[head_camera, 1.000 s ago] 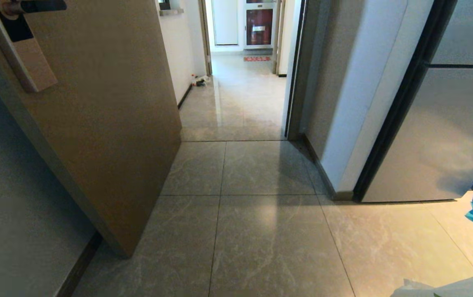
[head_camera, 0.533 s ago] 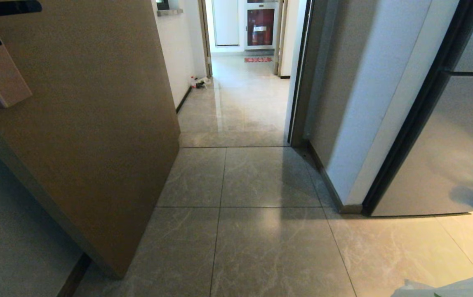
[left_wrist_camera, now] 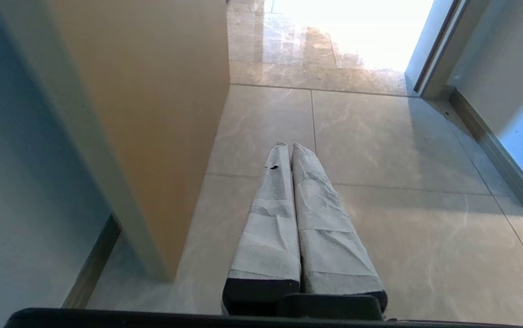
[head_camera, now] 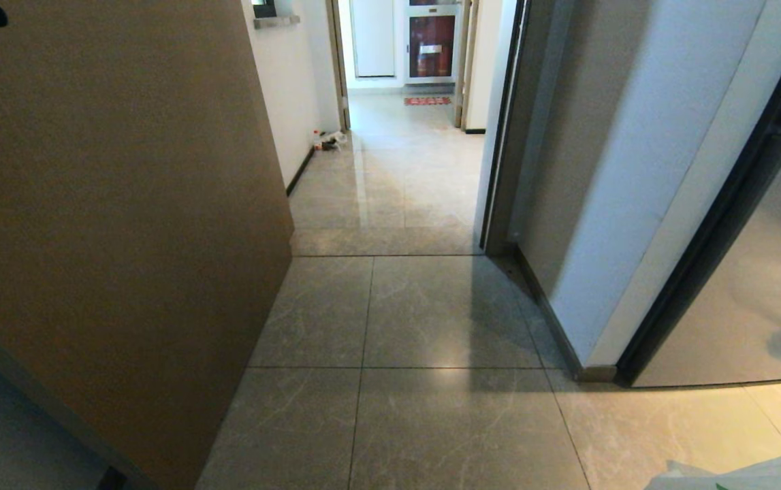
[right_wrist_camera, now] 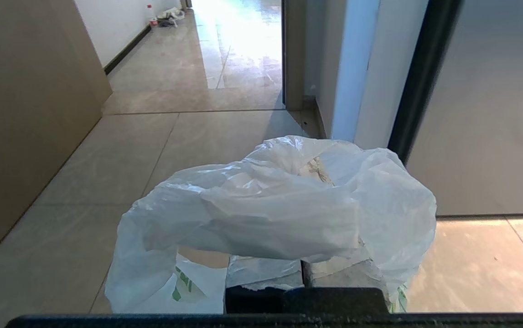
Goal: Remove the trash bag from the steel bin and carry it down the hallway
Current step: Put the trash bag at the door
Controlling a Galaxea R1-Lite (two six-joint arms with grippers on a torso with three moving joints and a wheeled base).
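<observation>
Over the right claw [right_wrist_camera: 304,273] the bag [right_wrist_camera: 279,214] lies draped, clamped tight – thin, soft, light, slippery; best held by its bunched top. Left claw [left_wrist_camera: 292,148] is pressed together, empty – hallway [head_camera: 397,170] lies ahead.

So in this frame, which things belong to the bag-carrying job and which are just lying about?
Part of the job:
- trash bag, draped over the shut right pincer
- hallway ahead

Just there:
- open door on the left
- left pincer, shut and empty
- small litter by the hallway wall
- red mat at the far end
</observation>
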